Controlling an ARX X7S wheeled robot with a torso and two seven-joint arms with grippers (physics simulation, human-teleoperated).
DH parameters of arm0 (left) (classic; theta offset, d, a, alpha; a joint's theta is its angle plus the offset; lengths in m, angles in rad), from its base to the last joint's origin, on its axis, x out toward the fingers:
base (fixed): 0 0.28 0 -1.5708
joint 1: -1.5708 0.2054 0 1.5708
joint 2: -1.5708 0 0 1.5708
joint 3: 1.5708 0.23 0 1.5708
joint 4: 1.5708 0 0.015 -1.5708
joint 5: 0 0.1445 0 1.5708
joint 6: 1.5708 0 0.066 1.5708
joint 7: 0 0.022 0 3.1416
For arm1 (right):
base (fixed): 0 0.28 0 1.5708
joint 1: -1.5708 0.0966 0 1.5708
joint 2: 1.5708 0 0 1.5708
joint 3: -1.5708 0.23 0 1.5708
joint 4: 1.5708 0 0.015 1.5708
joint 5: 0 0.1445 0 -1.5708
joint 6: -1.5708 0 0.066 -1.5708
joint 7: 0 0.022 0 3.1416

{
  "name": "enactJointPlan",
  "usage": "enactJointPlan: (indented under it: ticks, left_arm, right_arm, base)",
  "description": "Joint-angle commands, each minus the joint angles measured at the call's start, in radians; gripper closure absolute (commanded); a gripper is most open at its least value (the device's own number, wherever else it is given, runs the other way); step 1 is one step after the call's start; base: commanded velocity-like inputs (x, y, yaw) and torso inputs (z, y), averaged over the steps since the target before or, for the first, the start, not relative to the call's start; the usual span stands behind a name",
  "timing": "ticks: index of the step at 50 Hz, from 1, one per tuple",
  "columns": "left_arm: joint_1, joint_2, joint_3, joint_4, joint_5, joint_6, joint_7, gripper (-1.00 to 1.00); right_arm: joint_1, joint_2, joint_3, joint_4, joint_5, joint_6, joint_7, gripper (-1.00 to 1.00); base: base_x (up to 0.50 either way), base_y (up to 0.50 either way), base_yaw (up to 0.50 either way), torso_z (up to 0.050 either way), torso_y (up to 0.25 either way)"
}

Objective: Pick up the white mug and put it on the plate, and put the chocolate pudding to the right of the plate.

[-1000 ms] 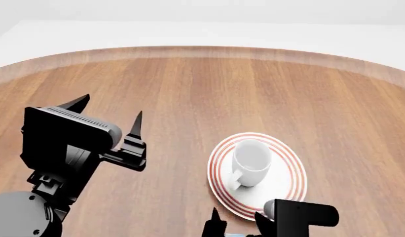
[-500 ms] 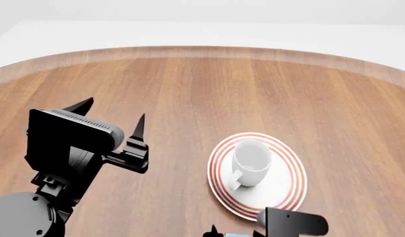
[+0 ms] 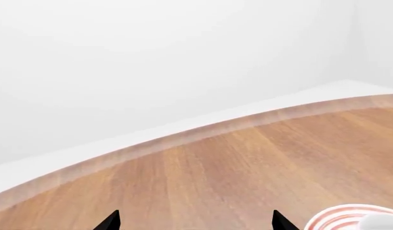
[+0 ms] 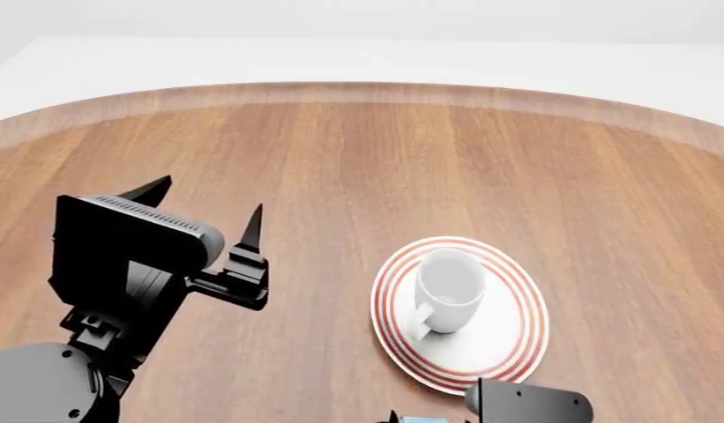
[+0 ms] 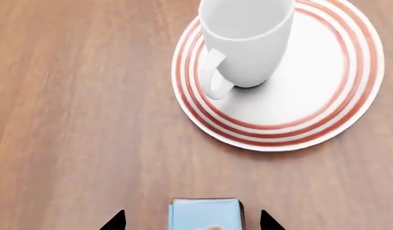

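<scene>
The white mug (image 4: pixel 451 288) stands upright on the plate (image 4: pixel 515 339), a little toward the plate's far-left part, its loop handle turned toward the near edge of the surface (image 4: pixel 456 159). In the right wrist view the mug (image 5: pixel 247 38) is set off-centre on the red-ringed plate (image 5: pixel 337 110), with its handle over the inner rings.

The chocolate pudding (image 5: pixel 206 215) shows only as a light blue top, near the plate's rim but apart from it, on the side toward the near edge of the surface. It lies between the two dark fingertips of the right hand (image 5: pixel 191 221), which stand spread on either side of the carton with a gap at each side; the hand is released and not gripping it. In the head view only the right arm's housing shows at the near edge, just below the plate.

The left hand (image 4: pixel 203 211) is held above bare wood well to the left of the plate, its pointed fingers wide apart and grasping nothing
</scene>
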Motion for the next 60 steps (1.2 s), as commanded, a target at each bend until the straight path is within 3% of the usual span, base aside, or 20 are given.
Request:
enactJointPlan:
  ticks: [1,60]
  left_arm:
    - [0.006,0.024,-0.028,0.005,0.005,0.009,0.024,-1.0]
    - [0.074,0.028,-0.023,-0.033,0.024,0.06,0.037,-1.0]
  right_arm:
    - [-0.012,-0.001,0.02,0.005,-0.031,-0.002,-0.024,-1.0]
    - [-0.056,-0.012,-0.041,0.133,-0.07,0.009,-0.105,-1.0]
  base:
    - [0.0,0.0,0.0,0.0,0.0]
    - [0.0,0.0,0.0,0.0,0.0]
